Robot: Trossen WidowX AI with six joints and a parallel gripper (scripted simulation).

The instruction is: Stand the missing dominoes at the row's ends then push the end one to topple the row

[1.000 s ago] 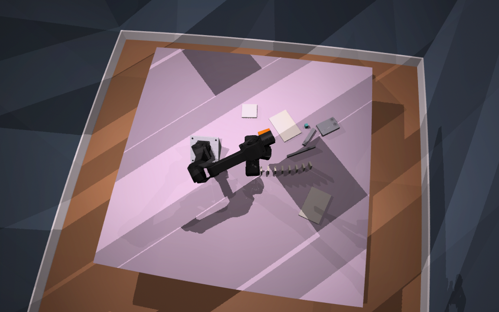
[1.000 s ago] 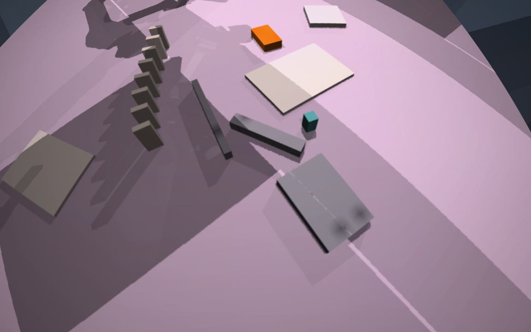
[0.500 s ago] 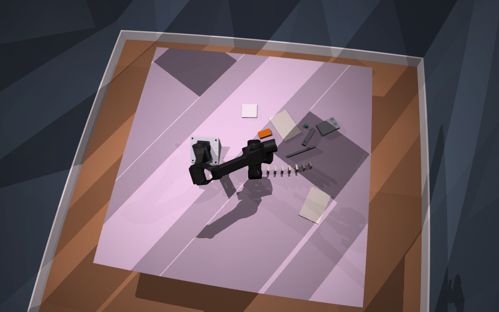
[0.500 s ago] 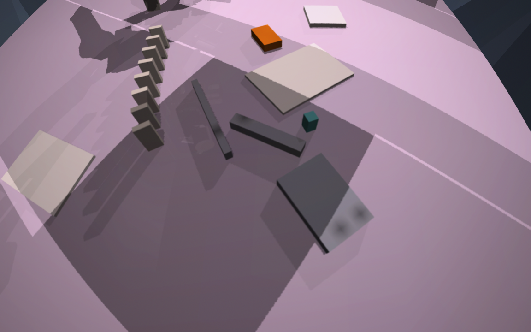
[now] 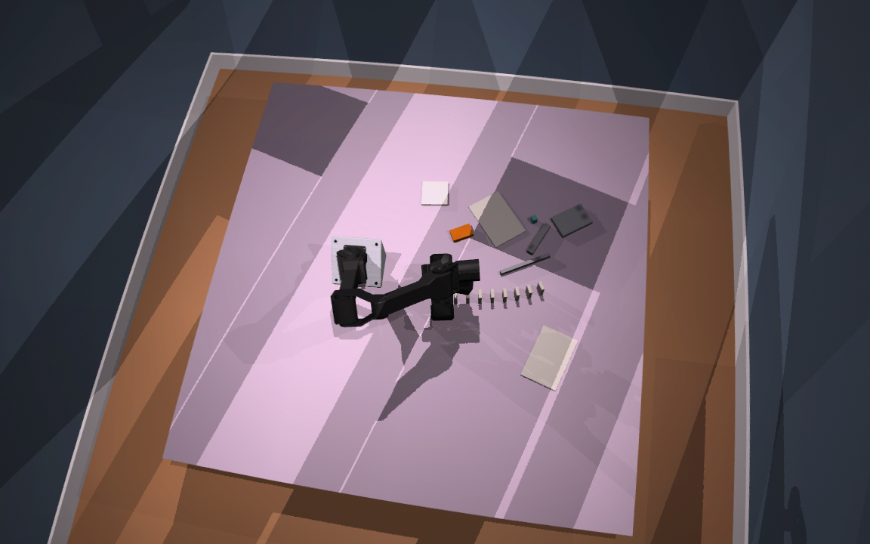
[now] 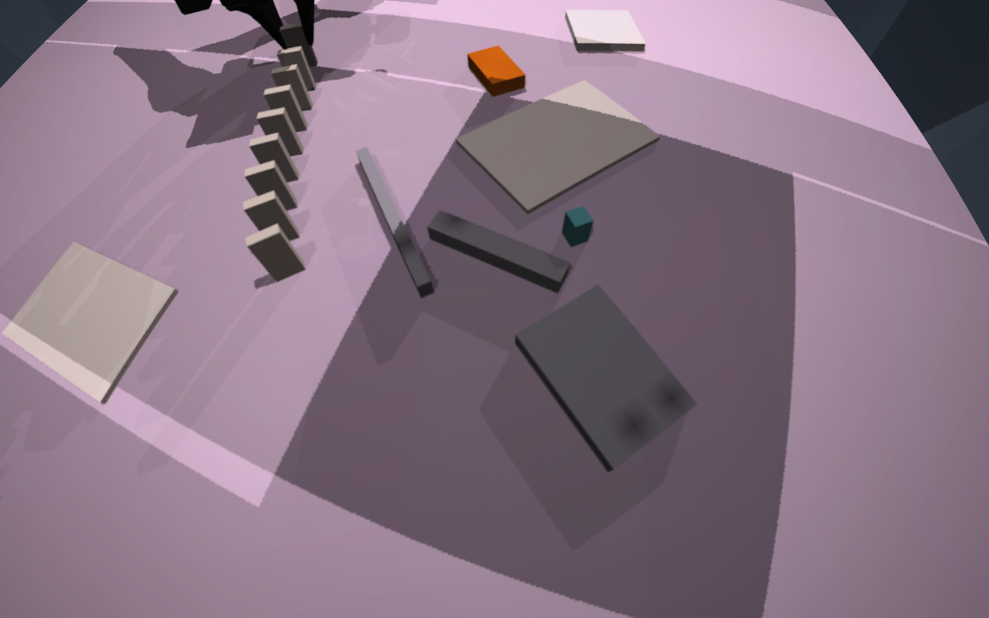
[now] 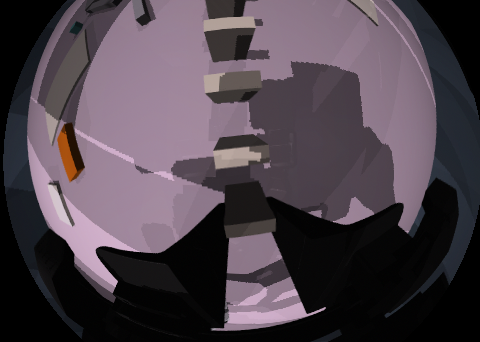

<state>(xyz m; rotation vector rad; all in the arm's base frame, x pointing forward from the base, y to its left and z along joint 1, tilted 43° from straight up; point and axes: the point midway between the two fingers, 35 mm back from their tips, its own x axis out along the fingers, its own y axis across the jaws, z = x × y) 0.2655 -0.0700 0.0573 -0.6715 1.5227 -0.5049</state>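
Several pale dominoes stand upright in a slightly curved row. The end domino nearest the arm's base stands just in front of my gripper. My gripper is shut on another domino, held upright between the fingertips, in line with the row and beyond that end. A gap shows between the two in the wrist view. Whether the held domino's foot touches the table cannot be told. In the top view the arm hides the fingers.
Beside the row lie a thin grey bar, a thicker bar, a teal block, a dark slab, an orange block and a beige plate. Another plate lies opposite.
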